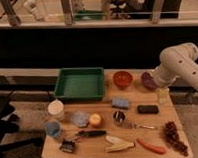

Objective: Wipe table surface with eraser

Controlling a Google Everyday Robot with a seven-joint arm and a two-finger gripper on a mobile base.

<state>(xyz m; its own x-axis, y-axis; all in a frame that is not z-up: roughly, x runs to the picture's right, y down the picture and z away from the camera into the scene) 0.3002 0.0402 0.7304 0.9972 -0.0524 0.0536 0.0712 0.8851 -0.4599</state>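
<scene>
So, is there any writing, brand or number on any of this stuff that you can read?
No text can be read anywhere.
The green tray, white cup, eraser and robot arm show no legible marks.
The gripper hangs over the table surface at its right, beyond the eraser.

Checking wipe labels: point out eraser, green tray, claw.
eraser (147,109): camera view, middle of top face.
green tray (80,85): camera view, bare floor.
claw (163,95): camera view, behind-right of eraser, its tip.
</scene>
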